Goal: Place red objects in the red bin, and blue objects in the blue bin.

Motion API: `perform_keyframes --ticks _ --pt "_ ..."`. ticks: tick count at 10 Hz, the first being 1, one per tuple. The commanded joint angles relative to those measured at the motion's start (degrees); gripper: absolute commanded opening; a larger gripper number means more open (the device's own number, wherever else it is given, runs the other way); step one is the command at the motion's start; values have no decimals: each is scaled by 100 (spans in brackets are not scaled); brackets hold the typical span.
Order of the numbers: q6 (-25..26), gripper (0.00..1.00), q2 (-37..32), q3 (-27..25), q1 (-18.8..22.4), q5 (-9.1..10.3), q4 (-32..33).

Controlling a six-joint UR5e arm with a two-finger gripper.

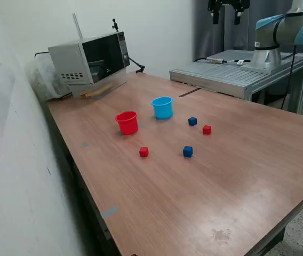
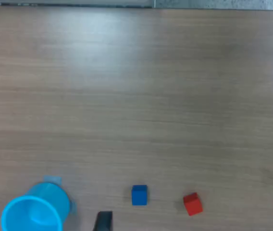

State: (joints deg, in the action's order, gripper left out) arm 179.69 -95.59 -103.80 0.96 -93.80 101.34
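At the exterior view's top edge, claw point(image 1: 226, 10) cut off.

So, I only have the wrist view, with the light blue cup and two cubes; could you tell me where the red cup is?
Observer: The red cup stands upright just to the exterior view's left of the blue cup, not touching it.
Operator: Are there more cubes?
Observer: Yes, another red cube and another blue cube lie nearer the exterior camera than the cups.
Operator: Where is the gripper?
Observer: The gripper hangs high up, jaws apart, empty.
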Motion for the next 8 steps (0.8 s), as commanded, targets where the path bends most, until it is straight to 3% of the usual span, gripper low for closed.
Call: perform_keyframes --ticks 1,5,8 --pt "-5 100 715 244 44 20 359" --pt "13 100 1849 369 62 38 1324" --pt "4 100 2307 238 -17 301 2169"
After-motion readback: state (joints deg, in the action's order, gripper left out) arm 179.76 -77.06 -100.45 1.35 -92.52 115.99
